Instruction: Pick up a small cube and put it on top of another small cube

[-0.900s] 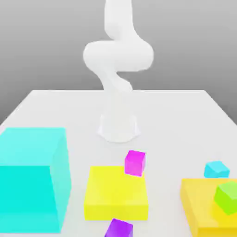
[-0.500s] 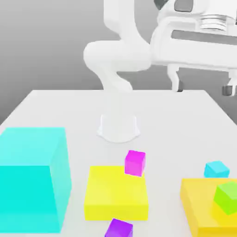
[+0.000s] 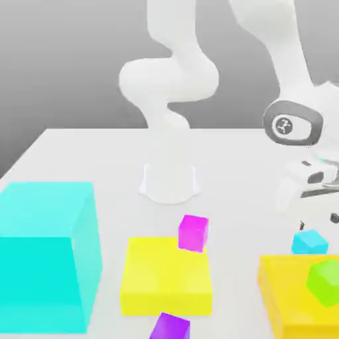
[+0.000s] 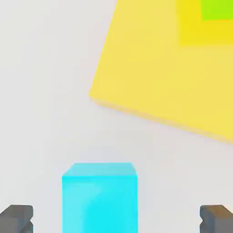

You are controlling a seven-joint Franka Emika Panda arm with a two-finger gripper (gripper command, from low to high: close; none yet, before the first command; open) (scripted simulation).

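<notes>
Gripper (image 4: 116, 220) spread wide, dark fingertips (image 4: 16, 218) standing well apart on either side of the small cyan cube (image 4: 100, 198), touching nothing. Hangs just above that cube on the exterior view's right, pointing down at the worktop (image 3: 251, 159).

Small cyan cube (image 3: 309, 242) resting flat on the worktop, just beside the edge of a yellow slab (image 3: 291, 298), apart from it by a thin strip of bare surface. On that slab, a green cube (image 3: 326, 282).

Nearer the middle, a second yellow slab (image 3: 165, 275) with a magenta cube (image 3: 193, 232) at its far edge; whether on the slab or just behind it, cannot tell. In front of this slab, a purple cube (image 3: 170, 327). On the exterior view's left, a very large cyan block (image 3: 46, 255). Behind the slabs, the white arm base (image 3: 169, 179).
</notes>
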